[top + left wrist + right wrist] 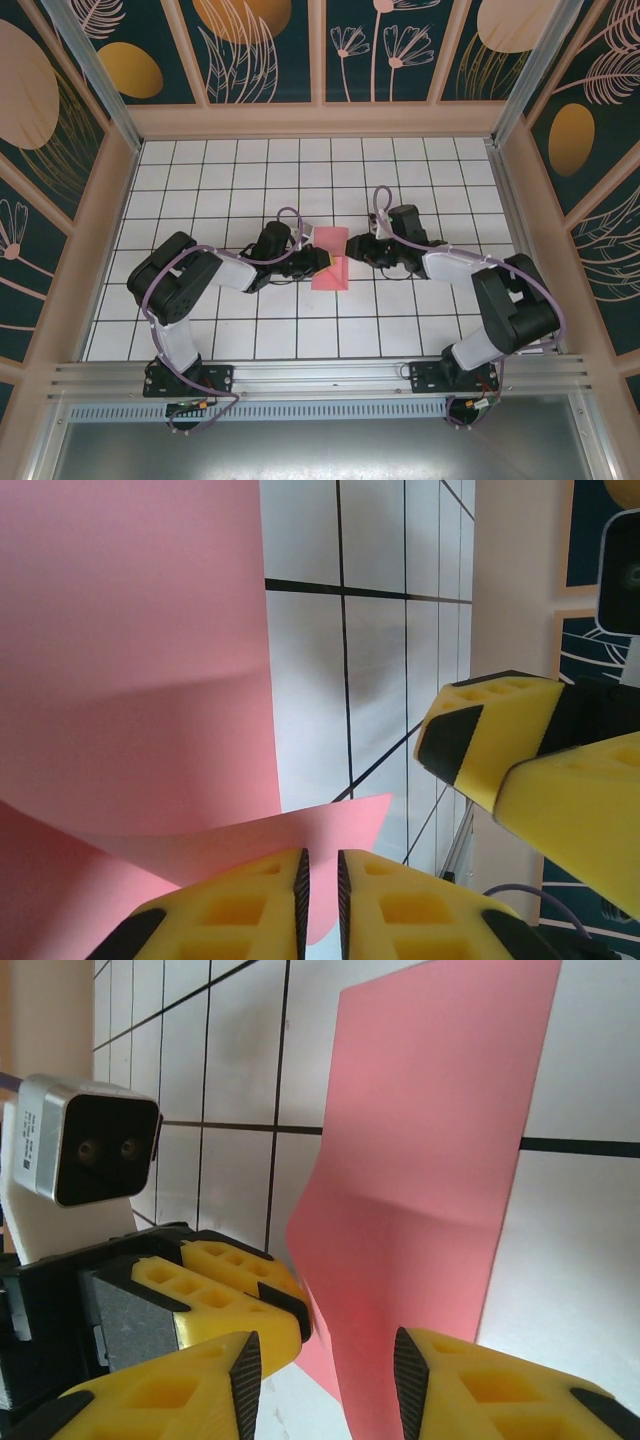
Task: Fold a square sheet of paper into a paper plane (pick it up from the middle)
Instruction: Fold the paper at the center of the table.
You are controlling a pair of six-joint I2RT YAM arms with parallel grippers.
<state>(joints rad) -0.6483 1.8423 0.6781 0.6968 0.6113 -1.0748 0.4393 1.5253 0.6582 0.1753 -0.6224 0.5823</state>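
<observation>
The square sheet of paper [331,268] is pink-red and lies mid-table as a narrow upright rectangle with one edge lifted. My left gripper [325,258] reaches in from the left. In the left wrist view the left gripper [320,870] is shut on a curled-up flap of the sheet [130,630], with the jaws almost touching. My right gripper [352,247] comes from the right, close to the sheet's upper right edge. In the right wrist view the right gripper [325,1365] is open, and the raised sheet [430,1140] runs down between its fingers, touching neither pad.
The white grid table [220,180] spreads all round the sheet. Wooden walls [118,180] close it in at the left, right and back, and a metal rail [320,375] runs along the near edge. The two grippers' yellow fingers [230,1290] are almost touching.
</observation>
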